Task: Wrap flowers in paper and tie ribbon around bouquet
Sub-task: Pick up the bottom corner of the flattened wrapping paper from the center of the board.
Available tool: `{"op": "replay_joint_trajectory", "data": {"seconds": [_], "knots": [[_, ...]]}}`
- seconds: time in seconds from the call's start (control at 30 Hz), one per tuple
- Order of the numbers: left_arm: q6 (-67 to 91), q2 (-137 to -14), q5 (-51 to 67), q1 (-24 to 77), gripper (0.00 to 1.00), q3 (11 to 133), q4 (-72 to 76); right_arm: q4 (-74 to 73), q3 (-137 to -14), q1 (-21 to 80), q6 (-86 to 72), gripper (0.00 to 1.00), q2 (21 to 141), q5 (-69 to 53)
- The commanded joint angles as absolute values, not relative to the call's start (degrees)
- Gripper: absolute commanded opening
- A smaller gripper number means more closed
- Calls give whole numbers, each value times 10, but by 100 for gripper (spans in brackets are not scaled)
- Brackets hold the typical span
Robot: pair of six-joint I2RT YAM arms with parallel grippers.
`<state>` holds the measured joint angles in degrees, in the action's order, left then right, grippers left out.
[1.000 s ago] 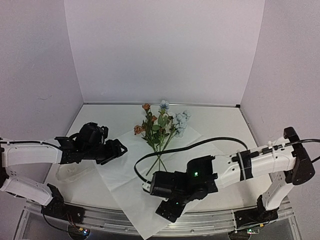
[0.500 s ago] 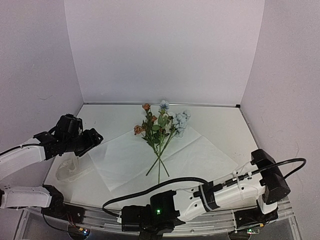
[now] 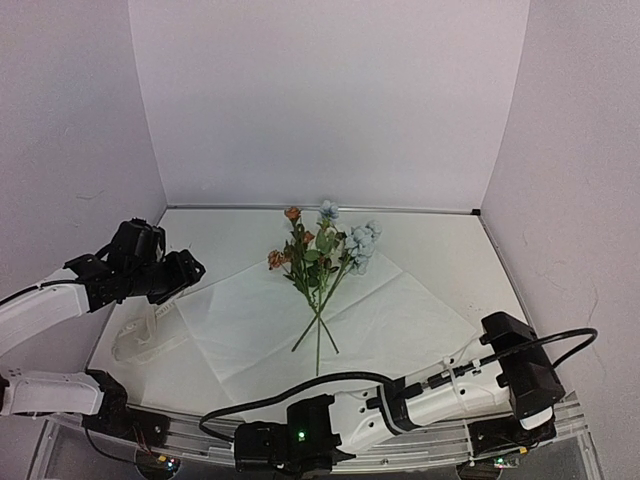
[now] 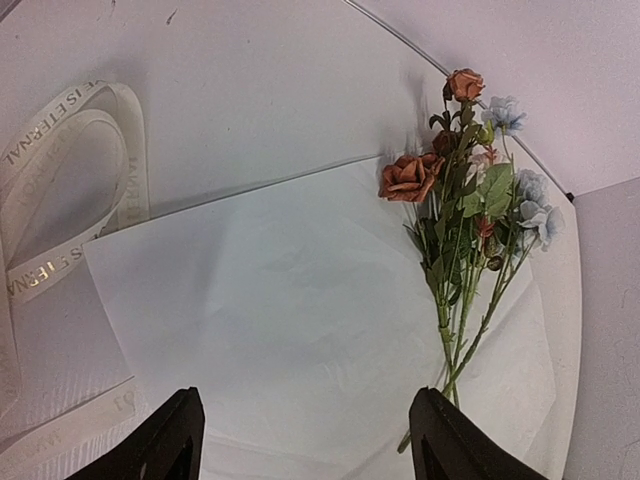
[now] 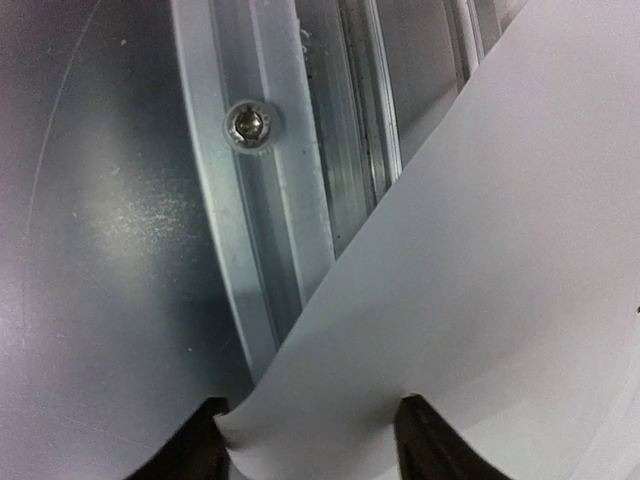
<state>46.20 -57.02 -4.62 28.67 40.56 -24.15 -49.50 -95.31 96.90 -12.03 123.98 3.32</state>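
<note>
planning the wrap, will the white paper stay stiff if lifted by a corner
Probably floppy: the paper looks thin and softly creased. Likely light, so lifting a corner may shift the flowers lying on it.

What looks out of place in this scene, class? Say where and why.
The paper lies diagonally, and its near corner overhangs the metal rail at the front, between the right claw's open fingers. Hanging past its support like that, it might slip off.

L end effector, R end effector: jaws apart.
</note>
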Motion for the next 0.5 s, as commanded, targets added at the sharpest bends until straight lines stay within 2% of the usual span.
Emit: {"op": "replay_joint_trajectory", "data": {"seconds": [0.0, 0.13, 0.2, 0.47], "knots": [[446, -575, -48, 284, 72, 434, -234, -503, -935, 964, -105, 42, 1225, 65], [442, -578, -40, 284, 70, 433, -229, -503, -922, 951, -92, 17, 1188, 72], [440, -579, -35, 284, 68, 432, -226, -505, -919, 940, -88, 0, 1173, 74], [456, -567, -17, 284, 62, 421, -207, -559, -950, 853, -16, 0, 1132, 96]]}}
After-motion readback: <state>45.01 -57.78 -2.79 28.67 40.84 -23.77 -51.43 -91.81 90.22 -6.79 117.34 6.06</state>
